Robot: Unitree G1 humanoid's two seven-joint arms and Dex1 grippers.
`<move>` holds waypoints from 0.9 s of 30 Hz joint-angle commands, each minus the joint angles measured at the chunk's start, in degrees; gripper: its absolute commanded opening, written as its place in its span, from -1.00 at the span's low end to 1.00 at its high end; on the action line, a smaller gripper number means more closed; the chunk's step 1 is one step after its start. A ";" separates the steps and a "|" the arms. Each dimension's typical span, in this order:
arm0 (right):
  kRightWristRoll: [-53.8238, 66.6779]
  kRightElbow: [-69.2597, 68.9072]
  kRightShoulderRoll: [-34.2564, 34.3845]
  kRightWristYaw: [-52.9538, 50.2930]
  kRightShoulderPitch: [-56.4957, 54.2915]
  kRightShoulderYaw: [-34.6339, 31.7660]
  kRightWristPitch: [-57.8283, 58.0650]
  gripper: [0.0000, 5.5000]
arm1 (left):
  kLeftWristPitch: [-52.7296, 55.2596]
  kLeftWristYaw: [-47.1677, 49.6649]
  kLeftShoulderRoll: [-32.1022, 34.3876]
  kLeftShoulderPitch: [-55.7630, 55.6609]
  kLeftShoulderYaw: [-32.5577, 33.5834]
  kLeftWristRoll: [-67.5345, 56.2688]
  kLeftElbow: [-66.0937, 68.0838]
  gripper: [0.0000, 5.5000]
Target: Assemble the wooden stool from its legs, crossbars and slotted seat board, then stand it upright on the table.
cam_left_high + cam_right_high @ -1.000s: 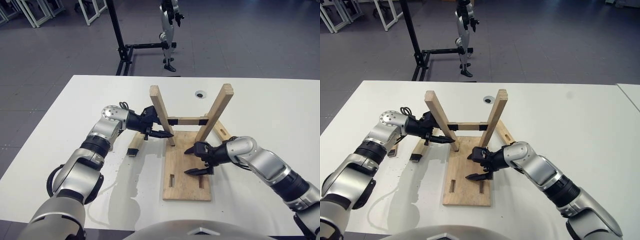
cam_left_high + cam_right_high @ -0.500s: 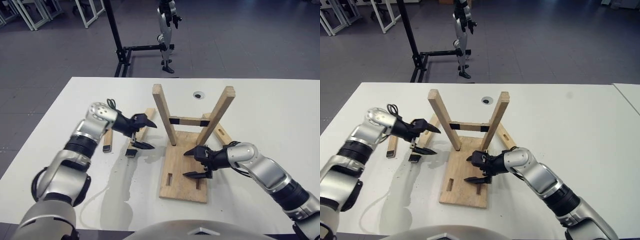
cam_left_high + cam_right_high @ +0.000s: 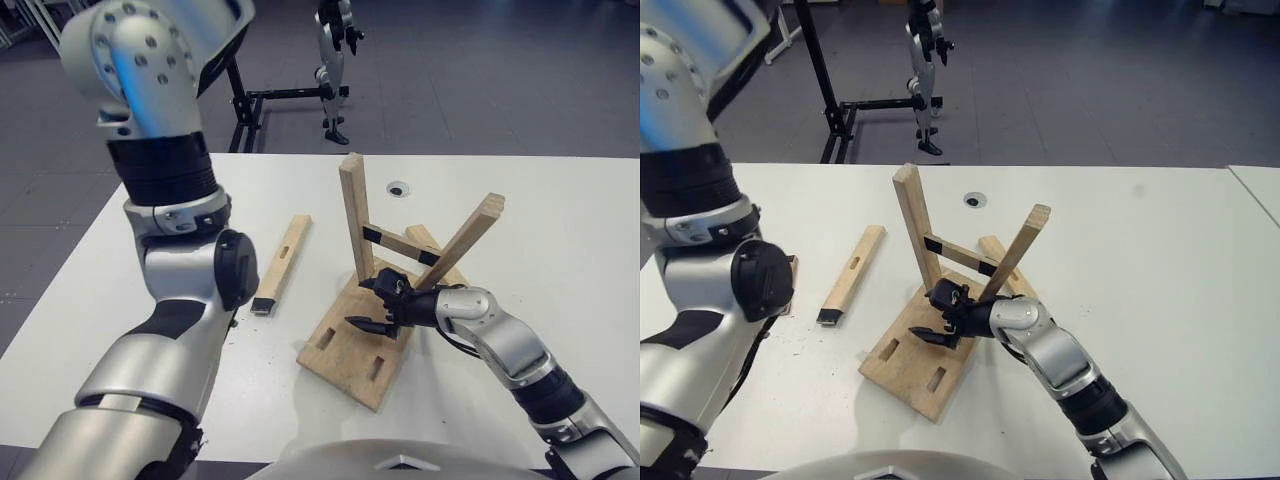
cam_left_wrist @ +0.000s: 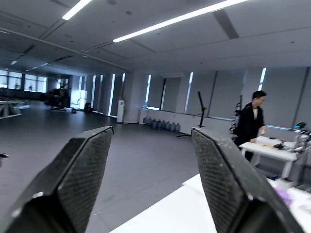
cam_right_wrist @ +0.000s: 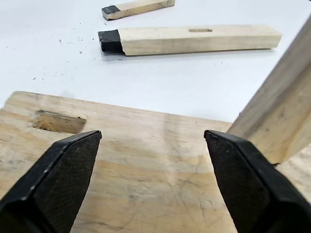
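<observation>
The slotted seat board point(image 3: 345, 360) lies flat on the white table point(image 3: 560, 230), turned at a slant. Two legs stand in it: one near upright point(image 3: 353, 210), the other point(image 3: 468, 240) leaning far outward. A black-tipped crossbar point(image 3: 400, 245) joins them. My right gripper point(image 3: 375, 308) hovers open just over the board at the legs' base; in the right wrist view its fingers point(image 5: 63, 165) straddle bare board, holding nothing. A loose leg point(image 3: 281, 262) lies on the table left of the board. My left gripper point(image 4: 155, 184) is open and empty, raised high and facing the room.
Another wooden piece point(image 3: 1002, 262) lies behind the board, partly hidden by the legs. A short black-tipped piece point(image 5: 138, 7) lies beyond the loose leg. A small hole point(image 3: 400, 188) marks the table's far side. A black stand point(image 3: 240, 90) sits on the floor beyond.
My left arm has swung up off the table, away from the upright leg. The seat board has turned to a slant, and one leg leans further. My right gripper has moved in to the legs' base.
</observation>
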 commanded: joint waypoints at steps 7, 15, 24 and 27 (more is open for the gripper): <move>-1.67 0.70 1.01 -0.99 0.05 -0.98 0.66 0.43 | 14.02 3.19 -3.44 20.06 -8.76 -0.73 -5.64 0.10; -2.16 1.13 1.51 -0.99 -0.03 -0.77 0.50 0.43 | -14.76 -3.95 -0.44 -1.77 0.22 -2.36 -2.91 0.10; -2.37 0.83 2.45 -1.91 0.07 -1.40 1.02 0.43 | -5.59 -15.65 3.14 60.81 -39.82 4.79 -6.51 0.10; -2.49 1.02 2.18 -1.97 0.39 -1.91 1.02 0.43 | -4.58 -13.93 1.42 57.20 -32.79 0.33 -10.77 0.10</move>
